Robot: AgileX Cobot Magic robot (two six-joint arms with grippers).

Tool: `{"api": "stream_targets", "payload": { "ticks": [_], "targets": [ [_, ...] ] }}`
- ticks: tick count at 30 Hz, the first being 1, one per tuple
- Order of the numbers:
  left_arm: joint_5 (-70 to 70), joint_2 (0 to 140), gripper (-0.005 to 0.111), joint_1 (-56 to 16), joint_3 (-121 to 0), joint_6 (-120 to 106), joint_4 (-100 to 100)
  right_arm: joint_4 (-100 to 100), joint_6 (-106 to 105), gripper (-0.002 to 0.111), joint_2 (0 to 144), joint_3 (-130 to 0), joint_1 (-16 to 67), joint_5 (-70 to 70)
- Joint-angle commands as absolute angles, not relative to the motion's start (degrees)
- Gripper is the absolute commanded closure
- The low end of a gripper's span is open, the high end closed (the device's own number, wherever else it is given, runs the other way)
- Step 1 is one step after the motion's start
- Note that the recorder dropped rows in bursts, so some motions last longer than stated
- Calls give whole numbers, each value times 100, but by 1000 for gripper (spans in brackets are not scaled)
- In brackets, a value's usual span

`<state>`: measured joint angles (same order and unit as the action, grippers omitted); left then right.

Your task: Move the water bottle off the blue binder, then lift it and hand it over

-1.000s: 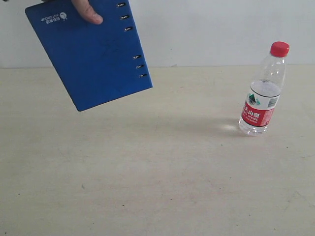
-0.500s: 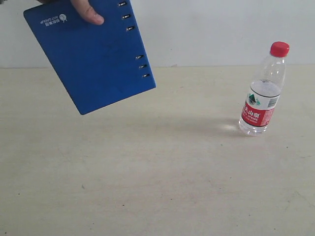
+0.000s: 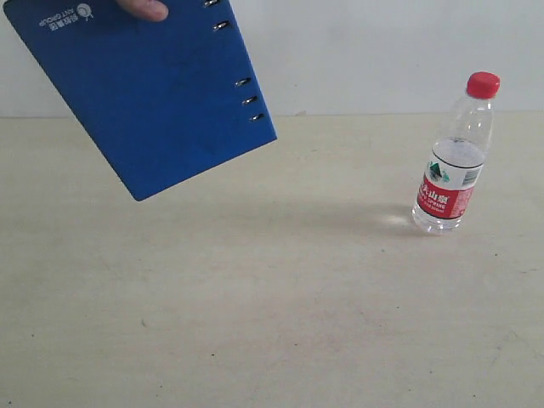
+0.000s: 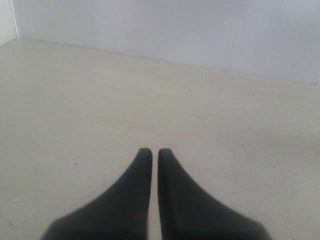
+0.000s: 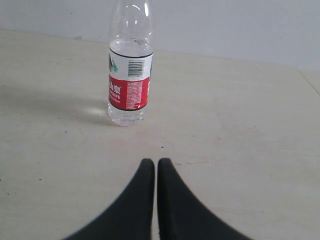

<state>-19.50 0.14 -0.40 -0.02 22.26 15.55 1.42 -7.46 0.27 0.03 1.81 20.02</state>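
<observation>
Closed on nothing, the left gripper (image 4: pixel 155 151) was seen with its dark, smooth, tapering fingers drawn together, only a hairline slit left between the tips, and bare tabletop ahead of it. The right gripper (image 5: pixel 152 161) was caught in the same state, pinched together and empty, with the water bottle (image 5: pixel 130 65) stood upright ahead of its tips and untouched. In the exterior view that water bottle (image 3: pixel 455 157) was placed on the right of the table (image 3: pixel 272 306): clear, thin plastic, a red ribbed screw cap, a red, white and green label wrapped round the middle, and a bright glint thrown at its base. Well apart, at upper left, the blue binder (image 3: pixel 144 93) was held tilted, a lower corner pointed down, by a fingertip (image 3: pixel 143 8) pressed near its top edge. Its cover was flat, matt and deep blue, with small metal rings along one edge and a white logo at a corner. The table was pale beige, dull and faintly scuffed, backed by a plain white wall (image 3: pixel 382 51).
</observation>
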Motion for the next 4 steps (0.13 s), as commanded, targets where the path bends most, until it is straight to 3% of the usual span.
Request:
{"api": "stream_targets", "payload": {
  "ticks": [1,4],
  "targets": [
    [-1936,0,102,-63,0,2199,1585,117,-768,109,0,0,174,1950],
    [-1936,0,102,-63,0,2199,1585,117,-768,109,0,0,174,1950]
  ]
}}
